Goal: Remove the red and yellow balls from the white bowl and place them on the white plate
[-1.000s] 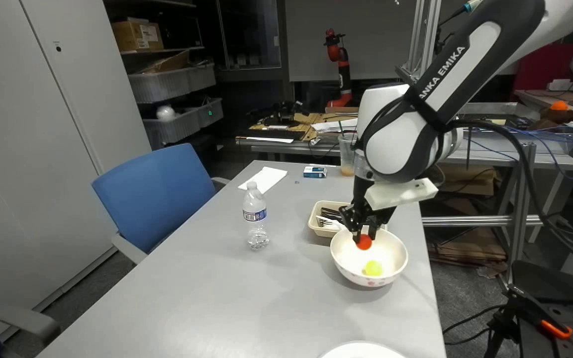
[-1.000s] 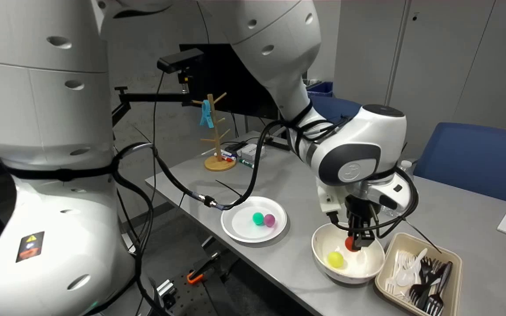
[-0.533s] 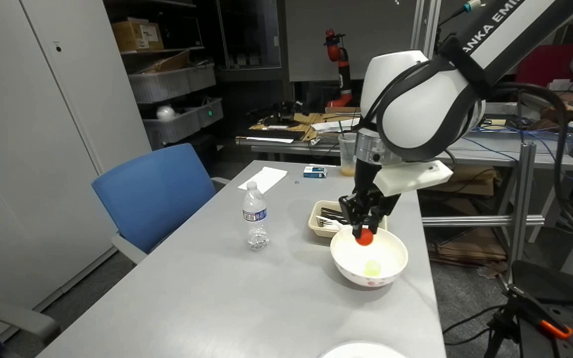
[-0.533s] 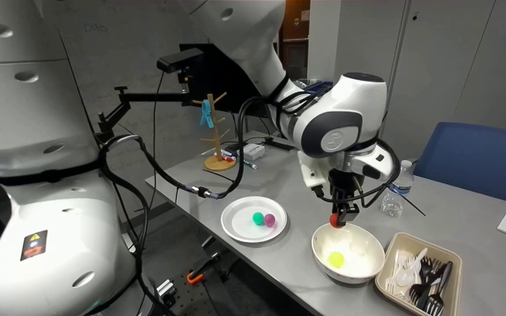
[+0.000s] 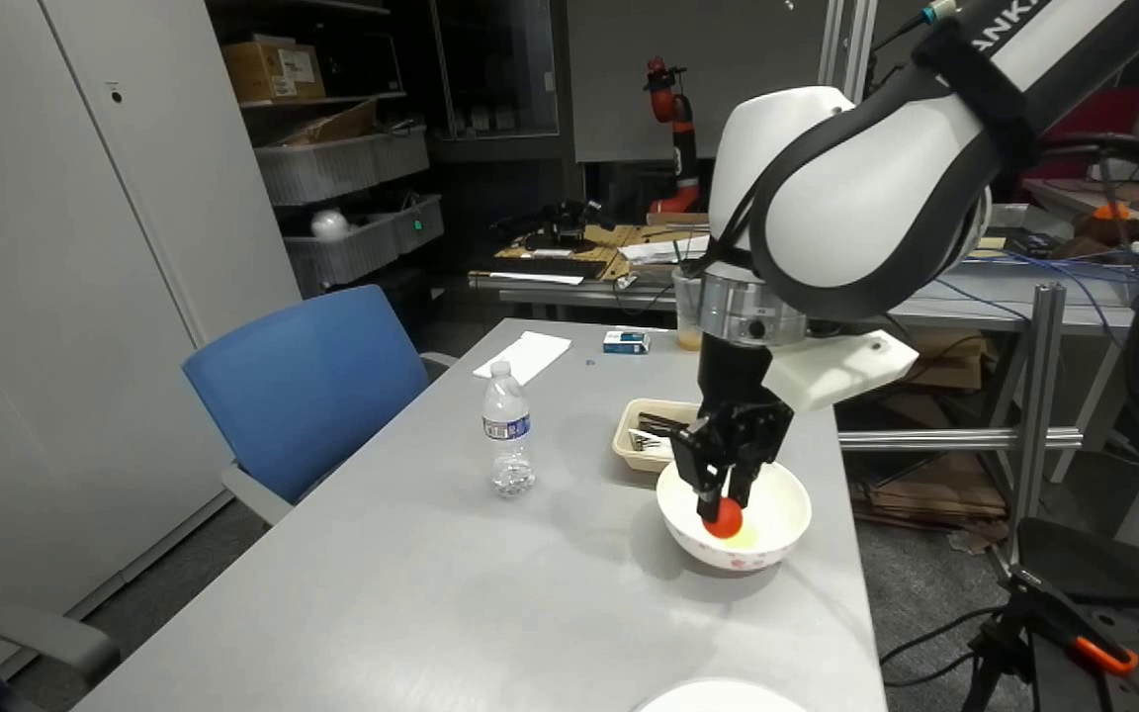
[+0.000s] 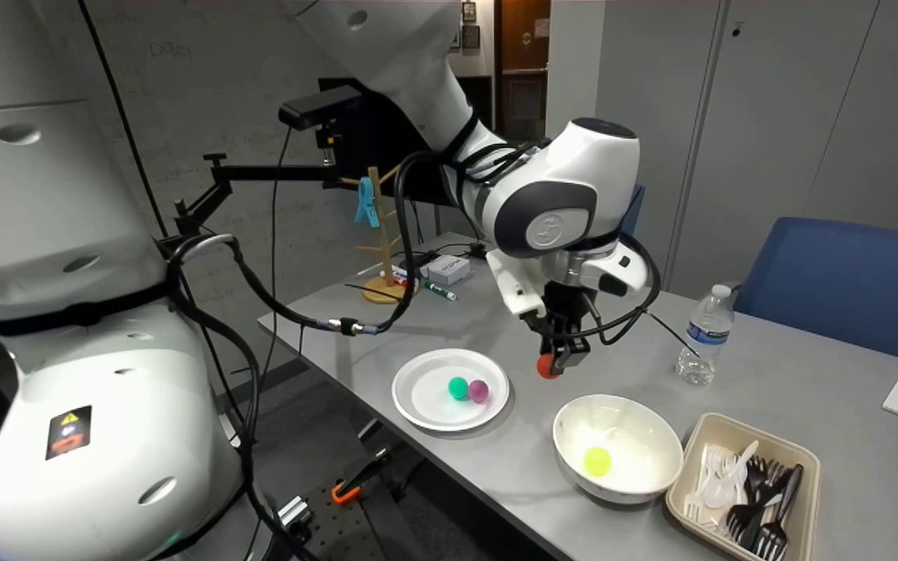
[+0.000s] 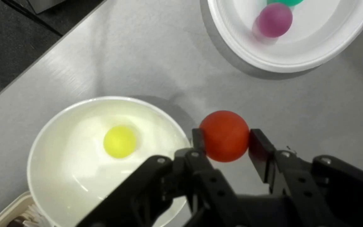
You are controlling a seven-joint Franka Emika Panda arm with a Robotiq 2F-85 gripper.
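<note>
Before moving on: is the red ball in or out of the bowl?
Out: the fingers hold the red ball outside the bowl, as the wrist view shows.

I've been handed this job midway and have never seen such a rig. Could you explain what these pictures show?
The white machine is a robot arm, ending in a black gripper that pinches things. Two pictures are exterior views, taken from outside the robot; the third is taken from its wrist, looking down past the gripper. On the grey table stand a white bowl with a yellow ball inside, a white plate carrying a green ball and a purple ball, a tan tray of cutlery and a water bottle, among other things. The gripper is closed on a red ball, holding it in the air outside the bowl.
</note>
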